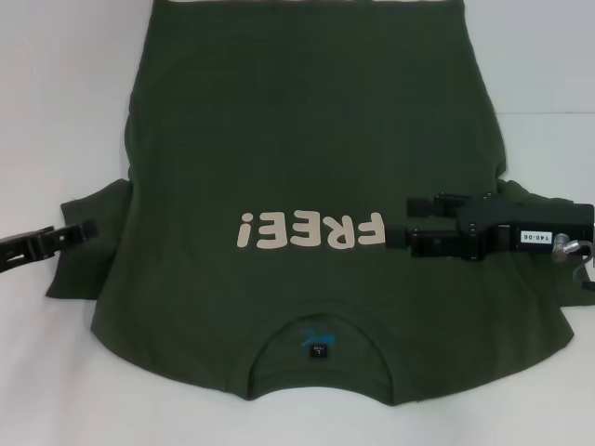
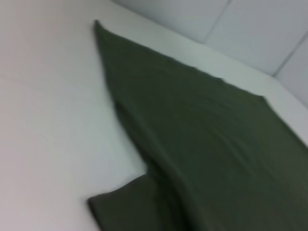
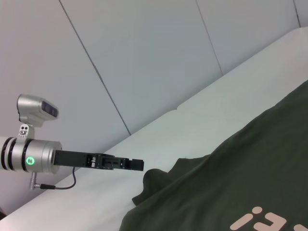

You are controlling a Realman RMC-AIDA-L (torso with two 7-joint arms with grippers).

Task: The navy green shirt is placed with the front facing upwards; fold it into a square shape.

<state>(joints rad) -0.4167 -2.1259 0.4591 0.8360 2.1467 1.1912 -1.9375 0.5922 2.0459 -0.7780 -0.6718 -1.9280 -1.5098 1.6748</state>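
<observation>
Head view is showing the navy green shirt point(image 1: 307, 186) lying flat and unfolded, left gripper point(image 1: 88, 228) reaching its sleeve, right gripper point(image 1: 423, 223) hovering above; both grippers are open.

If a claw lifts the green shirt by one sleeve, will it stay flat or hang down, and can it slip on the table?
The navy green shirt will probably hang limp, since it lies flat as thin cloth with soft wrinkles near the sleeves. It likely weighs little for its area. On the smooth white table it may slide when pulled by the left claw or the right claw.
</observation>
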